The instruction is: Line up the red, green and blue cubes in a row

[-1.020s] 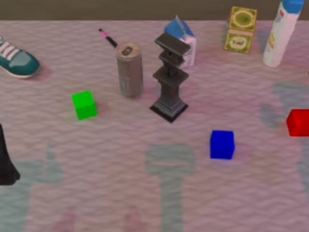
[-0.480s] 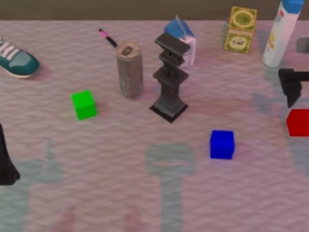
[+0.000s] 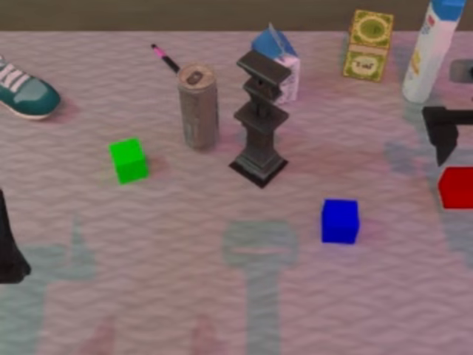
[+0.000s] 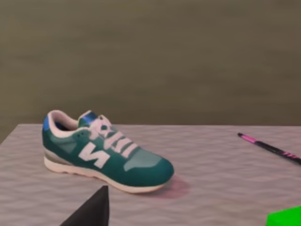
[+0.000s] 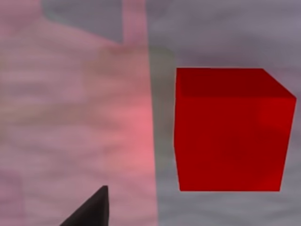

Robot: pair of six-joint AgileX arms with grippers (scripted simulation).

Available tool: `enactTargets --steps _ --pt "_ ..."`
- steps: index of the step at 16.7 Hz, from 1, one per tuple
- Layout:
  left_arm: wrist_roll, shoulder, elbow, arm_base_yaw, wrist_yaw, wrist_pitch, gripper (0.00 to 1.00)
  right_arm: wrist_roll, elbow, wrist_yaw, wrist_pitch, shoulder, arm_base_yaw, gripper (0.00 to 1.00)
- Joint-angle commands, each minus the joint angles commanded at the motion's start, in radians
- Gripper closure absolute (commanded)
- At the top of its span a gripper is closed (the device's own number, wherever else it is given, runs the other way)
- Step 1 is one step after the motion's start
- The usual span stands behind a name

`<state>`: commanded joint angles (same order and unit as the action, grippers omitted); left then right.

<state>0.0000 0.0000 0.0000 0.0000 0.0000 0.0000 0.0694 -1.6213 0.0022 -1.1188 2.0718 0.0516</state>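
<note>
The red cube (image 3: 456, 187) lies at the table's right edge. My right gripper (image 3: 448, 137) reaches in from the right just behind it and is open, with one dark finger down by the cube's left rear corner. In the right wrist view the red cube (image 5: 230, 129) fills the right half, and one fingertip (image 5: 93, 210) shows apart from it. The blue cube (image 3: 340, 221) sits right of centre, and the green cube (image 3: 128, 160) is at the left. My left gripper (image 3: 9, 248) is parked at the left edge, open and holding nothing; its wrist view shows a corner of the green cube (image 4: 286, 217).
A drink can (image 3: 198, 107) and a tall dark stacked figure (image 3: 260, 122) stand mid-table between the cubes. Along the back are a pink pen (image 3: 164, 58), a milk carton (image 3: 279, 63), a yellow box (image 3: 367, 46) and a white bottle (image 3: 430, 52). A teal sneaker (image 3: 26, 90) lies far left.
My right gripper has come into the top view from the right edge and settled just behind the red cube. The cubes and the left arm have not moved.
</note>
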Motion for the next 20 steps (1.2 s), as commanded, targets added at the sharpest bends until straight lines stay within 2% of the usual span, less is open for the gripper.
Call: enactTargets --steps 8,13,20 --pt "0.0 0.0 0.0 0.0 0.0 0.0 0.0 0.003 0.16 0.001 0.273 0.109 0.006 0.0" --pt "0.0 0.0 0.0 0.0 0.0 0.0 0.0 0.004 0.18 0.001 0.303 0.124 0.007 0.0" --pt "0.0 0.0 0.0 0.0 0.0 0.0 0.0 0.004 0.18 0.001 0.303 0.124 0.007 0.53"
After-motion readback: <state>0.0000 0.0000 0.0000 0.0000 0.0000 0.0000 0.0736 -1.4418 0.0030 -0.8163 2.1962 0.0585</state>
